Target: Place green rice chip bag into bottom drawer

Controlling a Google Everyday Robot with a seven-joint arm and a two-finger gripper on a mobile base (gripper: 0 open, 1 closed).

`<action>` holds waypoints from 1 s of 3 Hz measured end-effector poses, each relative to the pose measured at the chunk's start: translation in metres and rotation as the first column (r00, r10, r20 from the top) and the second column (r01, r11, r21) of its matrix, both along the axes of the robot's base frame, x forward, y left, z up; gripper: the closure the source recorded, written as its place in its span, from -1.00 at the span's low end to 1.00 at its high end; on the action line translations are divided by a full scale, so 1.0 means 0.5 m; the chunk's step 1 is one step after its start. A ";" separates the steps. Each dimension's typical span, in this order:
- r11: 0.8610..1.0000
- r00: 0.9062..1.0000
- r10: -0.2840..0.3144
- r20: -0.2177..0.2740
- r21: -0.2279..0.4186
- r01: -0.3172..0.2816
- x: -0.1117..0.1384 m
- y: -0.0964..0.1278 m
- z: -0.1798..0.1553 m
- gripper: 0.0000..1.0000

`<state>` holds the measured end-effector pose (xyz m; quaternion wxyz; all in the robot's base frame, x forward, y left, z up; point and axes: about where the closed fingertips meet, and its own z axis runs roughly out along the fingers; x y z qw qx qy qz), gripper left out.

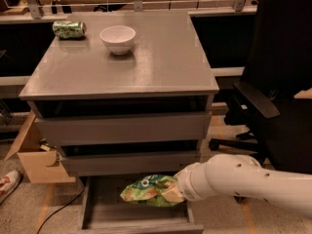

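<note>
One view takes in the whole scene from above and in front of a grey cabinet with three drawers. The bottom drawer (105, 206) is pulled out toward the camera, and its grey floor and low front lip can be seen. The two upper drawers (122, 128) sit closed above it.

The white arm reaches in from the right edge, low down, and ends at the hand (174, 194), which is over the right part of the open drawer. The hand is clamped on the right end of the green rice chip bag (147, 190), where its tan finger pad presses on the foil. The bag stretches left from there, crumpled and shiny, with its round logo facing up. It lies within the outline of the drawer, just in front of the middle drawer's face. Whether it touches the drawer floor cannot be told.

On the tabletop (156, 67) a white bowl (117, 37) stands near the back. A green soda can (69, 29) lies on its side at the back left corner, apart from the bowl.

A black office chair (278, 82) stands to the right of the cabinet. A cardboard box (34, 162) sits on the floor to the left, with a shoe (7, 184) at the left edge.
</note>
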<state>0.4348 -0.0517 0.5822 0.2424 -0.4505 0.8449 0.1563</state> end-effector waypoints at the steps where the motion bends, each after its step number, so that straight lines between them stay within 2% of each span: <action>1: 0.991 0.996 -0.094 -0.010 0.094 0.094 0.023 -0.001 -0.136 1.00; 2: 0.991 0.996 -0.094 -0.010 0.094 0.094 0.023 -0.001 -0.136 1.00; 3: 0.989 0.996 -0.085 -0.006 0.118 0.085 0.040 0.002 -0.168 1.00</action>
